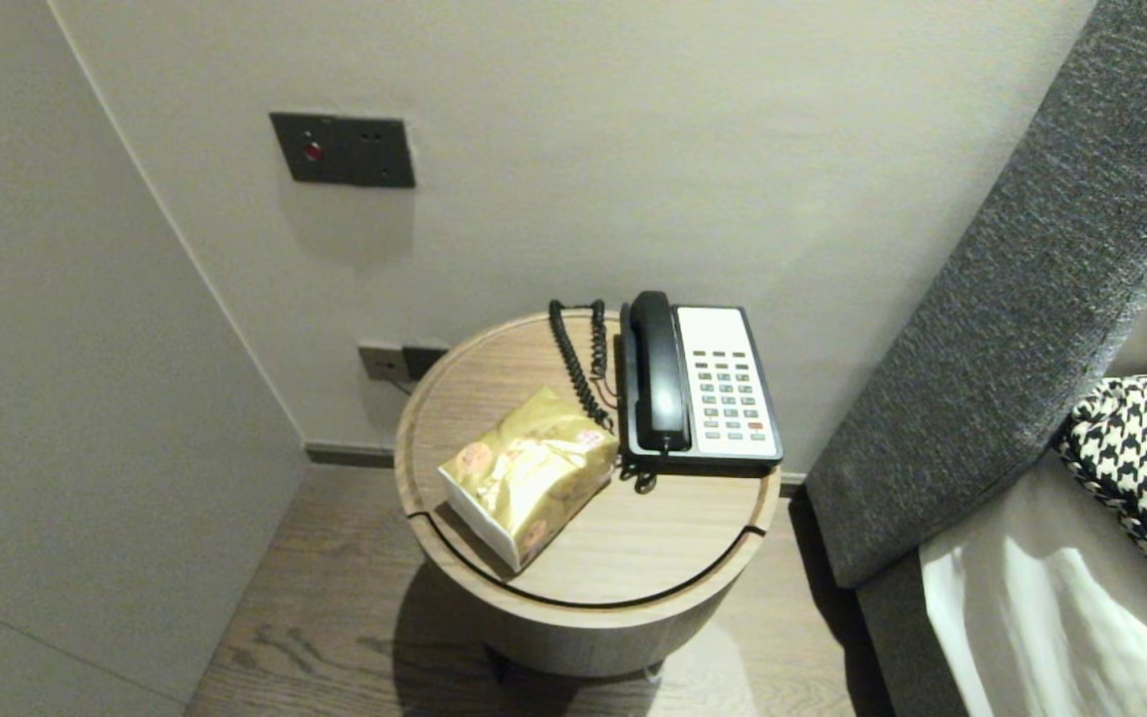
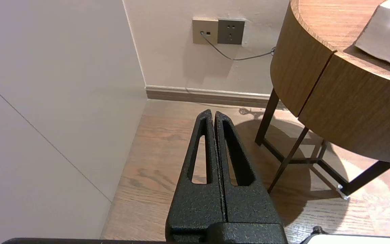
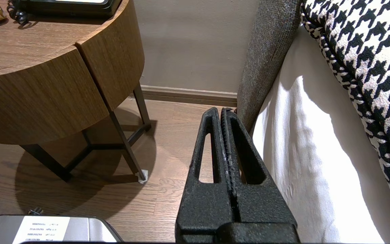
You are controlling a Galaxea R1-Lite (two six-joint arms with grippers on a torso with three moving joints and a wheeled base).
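A round wooden side table (image 1: 633, 558) stands against the wall. On it lie a gold tissue pack (image 1: 526, 470) at the front left and a black-and-white desk phone (image 1: 698, 383) with its handset (image 1: 657, 370) and coiled cord (image 1: 578, 358) at the back. Neither arm shows in the head view. My left gripper (image 2: 212, 113) hangs shut and empty above the wood floor, left of the table (image 2: 333, 88). My right gripper (image 3: 222, 111) is shut and empty too, low between the table (image 3: 46, 88) and the bed's white sheet (image 3: 310, 152).
A grey upholstered headboard (image 1: 1012, 319) and a houndstooth pillow (image 1: 1146, 468) are at the right. Wall sockets (image 2: 218, 31) with a plugged cable sit behind the table; a switch panel (image 1: 342, 149) is higher up. A wall (image 1: 86, 398) closes the left side.
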